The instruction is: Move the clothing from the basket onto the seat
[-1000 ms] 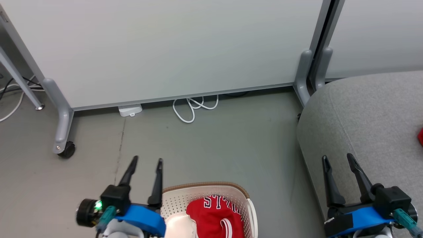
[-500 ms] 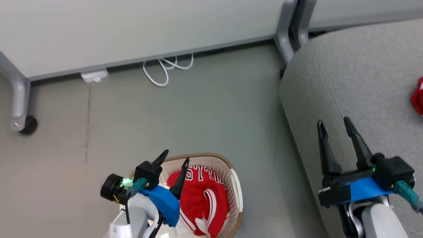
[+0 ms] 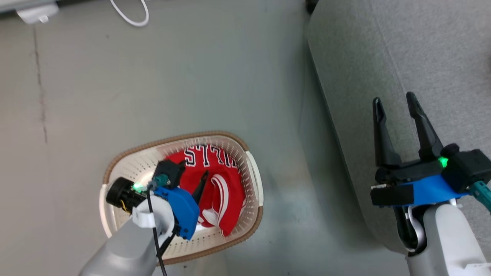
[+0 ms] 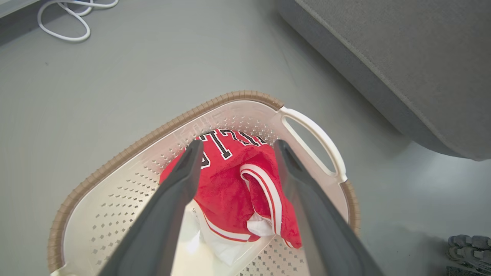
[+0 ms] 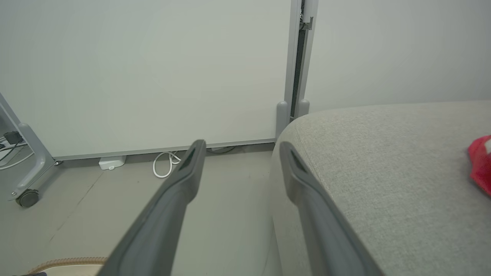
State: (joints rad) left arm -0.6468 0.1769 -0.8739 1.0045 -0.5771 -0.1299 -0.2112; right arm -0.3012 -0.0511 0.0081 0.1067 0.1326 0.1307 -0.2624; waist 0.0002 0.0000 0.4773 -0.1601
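Above the basket's mouth, the left fingers (image 4: 180,180) stand spread wide, their tips still over the crumpled red clothing (image 4: 230,191). The cloth lies below them, unpinched and not yet touched. That spread looks set for a closing grab on the bunched fold. The basket (image 4: 126,191) sits on the floor near the seat (image 4: 402,57). The right fingers (image 5: 180,191), spread and empty, hover at the seat's edge, likely waiting; another red piece (image 5: 481,161) lies farther along it.
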